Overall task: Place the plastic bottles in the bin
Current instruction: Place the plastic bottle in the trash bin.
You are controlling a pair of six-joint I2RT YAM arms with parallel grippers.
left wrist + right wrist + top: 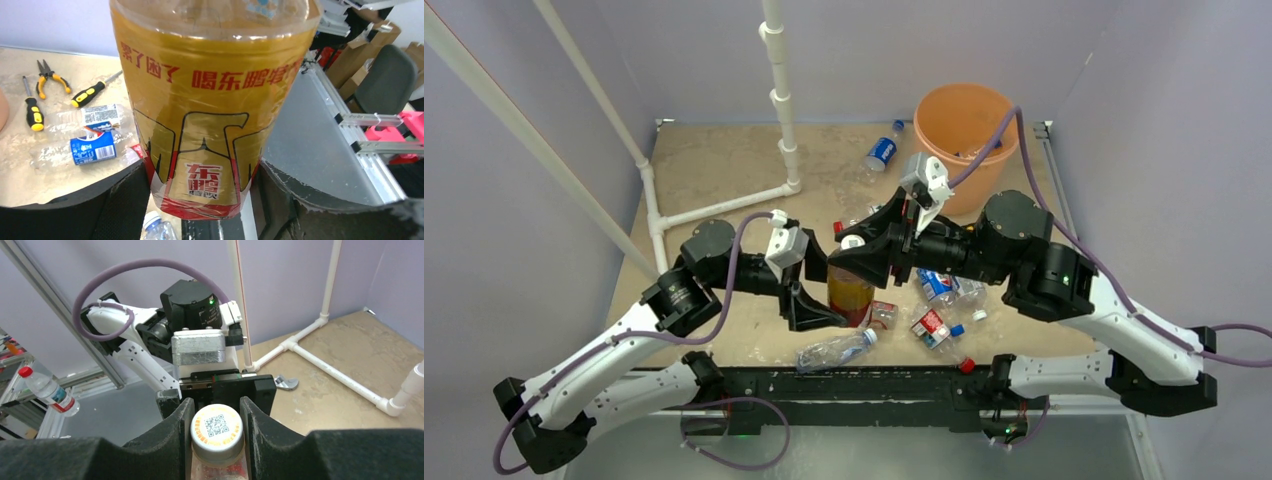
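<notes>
**Jaws.** The jaws of the left gripper (200, 202) are open around the lower body of the amber bottle (210, 100). The jaws of the right gripper (216, 422) are set narrowly about the white cap (217, 432) of the same bottle. A printed code is carried on the cap, and contact is seen on each side of it.

**Held object.** In the top view the amber bottle (851, 292) is shown upright near the middle of the counter (714, 160). It is flanked low by the open left gripper (822, 300) and gripped at the top by the right gripper (869, 258). Its base is hanging clear of the counter.

**Surroundings.** Several bottles (939, 300) with red and blue labels are lying in a cluster just right of the held one. A clear bottle (834, 350) is lying in front of it, near the near edge. A blue-labelled bottle (882, 152) is lying farther back, just left of the bin (944, 115). The bin is standing upright at the far right of the counter, well apart from the amber bottle.

**Other items.** In the left wrist view, pliers (47, 75) and two screwdrivers (32, 107) are seen lying near two blue-labelled bottles on the counter. In the right wrist view, a wrench (286, 383) is seen beside a white pipe frame (310, 357).
</notes>
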